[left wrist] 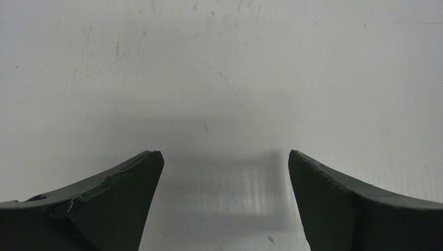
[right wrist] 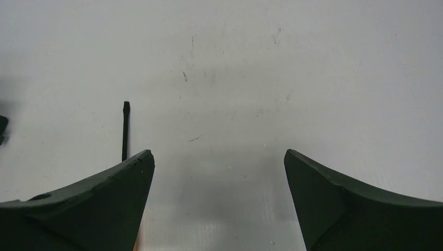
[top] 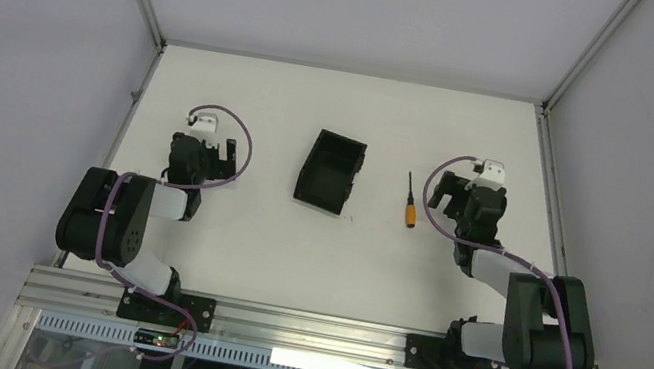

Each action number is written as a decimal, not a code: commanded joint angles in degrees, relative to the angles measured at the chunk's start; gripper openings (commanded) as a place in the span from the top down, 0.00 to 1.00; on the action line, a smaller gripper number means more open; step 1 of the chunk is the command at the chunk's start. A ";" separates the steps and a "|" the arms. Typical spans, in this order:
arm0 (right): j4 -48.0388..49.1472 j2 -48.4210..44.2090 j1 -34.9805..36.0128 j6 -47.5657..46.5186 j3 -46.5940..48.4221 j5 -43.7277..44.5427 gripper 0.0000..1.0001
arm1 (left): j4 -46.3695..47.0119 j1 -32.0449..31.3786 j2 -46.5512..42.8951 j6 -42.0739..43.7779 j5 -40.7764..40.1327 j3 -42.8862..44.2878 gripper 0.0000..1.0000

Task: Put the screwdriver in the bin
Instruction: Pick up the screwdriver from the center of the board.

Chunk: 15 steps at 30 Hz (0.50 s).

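Count: one screwdriver, one bin, two grippers.
Screwdriver: just left of your right gripper, the bin farther left.
Grip: your right gripper and left gripper both spread wide, empty.

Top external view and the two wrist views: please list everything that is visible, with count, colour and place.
screwdriver: one, orange handle and thin black shaft, lying on the table right of the bin, handle toward the arm bases
bin: one, black, open top, near the middle of the table, nothing visible inside
table: one, white, lightly scratched, under everything
walls: grey, around the table on three sides
left arm: one, black with a purple cable, left side of the table
right arm: one, black with a purple cable, right side of the table
left pincer: one, black, open, over bare table
right pincer: one, black, open, just right of the screwdriver
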 commanded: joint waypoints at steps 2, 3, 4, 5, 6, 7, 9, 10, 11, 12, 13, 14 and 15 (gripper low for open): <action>3.84 -2.09 -0.16 0.53 -0.61 0.93 0.01 | 1.54 0.00 -1.33 -0.28 0.26 -0.14 0.01; 3.85 -2.10 -0.11 0.77 -0.66 1.37 0.01 | 1.52 0.02 -1.33 -0.28 0.32 -0.14 0.01; 3.85 -2.19 -0.10 0.89 -0.70 1.58 0.01 | 1.52 0.05 -1.33 -0.28 0.29 -0.14 0.01; 3.73 -2.14 -0.15 0.95 -0.59 1.71 0.01 | 1.52 0.01 -1.35 -0.28 0.28 -0.14 0.01; 3.57 -2.04 -0.20 1.08 -0.41 2.29 0.01 | 1.57 0.01 -1.33 -0.28 0.24 -0.14 0.01; 2.88 -1.75 -0.21 1.66 -0.02 3.59 0.01 | 1.55 0.06 -1.37 -0.28 0.29 -0.13 0.01; 2.35 -1.46 -0.18 1.86 0.34 3.94 0.01 | 1.57 0.03 -1.34 -0.28 0.26 -0.14 0.01; 2.36 -1.55 -0.16 1.84 0.30 3.79 0.01 | 1.53 0.00 -1.33 -0.28 0.32 -0.14 0.01; 2.65 -1.87 -0.15 1.70 0.04 3.49 0.01 | 1.52 0.00 -1.35 -0.28 0.30 -0.14 0.01; 3.31 -2.34 -0.15 1.48 -0.43 2.94 0.01 | 1.52 0.03 -1.34 -0.28 0.25 -0.11 0.01; 3.70 -2.87 -0.20 1.31 -0.80 2.45 0.01 | 1.53 0.00 -1.33 -0.28 0.25 -0.13 0.01; 3.53 -3.60 -0.16 1.24 -0.95 2.28 0.01 | 1.52 0.08 -1.33 -0.28 0.24 -0.11 0.01; 2.65 -4.31 -0.15 1.05 -0.73 2.17 0.01 | 1.57 0.00 -1.37 -0.28 0.25 -0.13 0.01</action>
